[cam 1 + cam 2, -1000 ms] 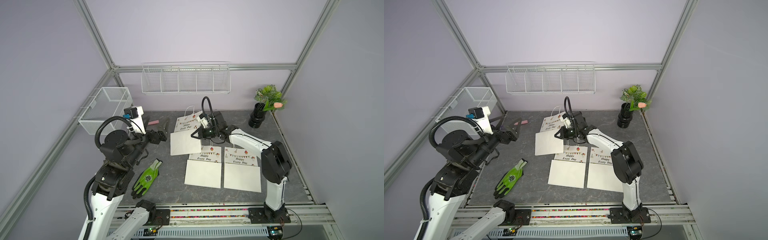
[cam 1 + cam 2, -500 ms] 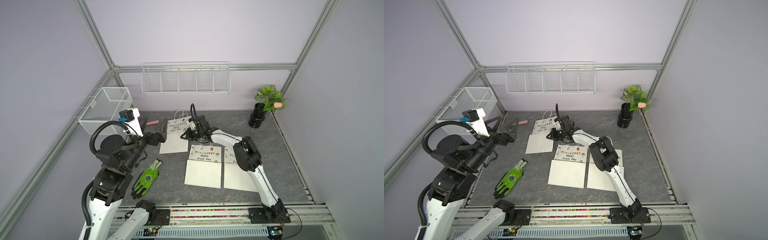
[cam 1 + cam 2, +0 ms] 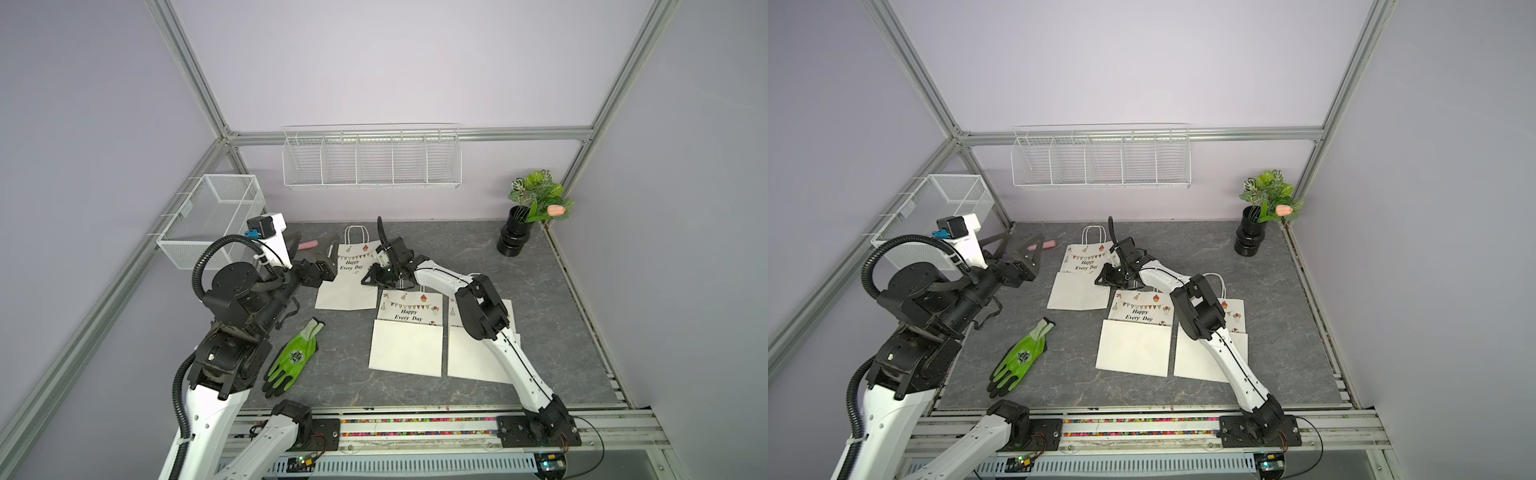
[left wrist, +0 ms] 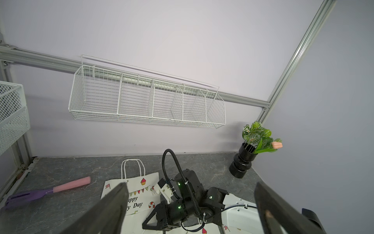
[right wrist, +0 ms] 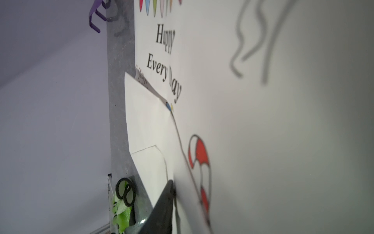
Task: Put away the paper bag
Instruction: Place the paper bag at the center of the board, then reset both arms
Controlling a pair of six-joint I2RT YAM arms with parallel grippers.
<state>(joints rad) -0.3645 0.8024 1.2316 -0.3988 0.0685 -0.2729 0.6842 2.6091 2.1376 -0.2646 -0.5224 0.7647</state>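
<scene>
Three white "Happy Every Day" paper bags lie flat on the grey table. The far-left bag [image 3: 347,286] [image 3: 1077,291] [image 4: 131,194] has my right gripper [image 3: 375,277] [image 3: 1105,277] low at its right edge. In the right wrist view one black finger [image 5: 165,202] lies against a paper layer of that bag [image 5: 263,121]. The second finger is hidden, so the grip is unclear. The middle bag [image 3: 406,345] and the right bag [image 3: 473,361] lie nearer the front; my right arm covers part of the right one. My left gripper [image 3: 322,259] [image 4: 192,204] hovers wide open and holds nothing, left of the far-left bag.
A white wire rack [image 3: 371,160] with several compartments hangs on the back wall. A mesh basket [image 3: 212,216] is mounted at the left. A green glove [image 3: 293,357] lies front left. A pink-handled purple brush [image 4: 50,191] lies at the back left. A black vase with a plant [image 3: 515,237] stands back right.
The right gripper has slid the far-left bag leftward across the table, its arm stretching out and sinking low. The left gripper has stayed in place, still open.
</scene>
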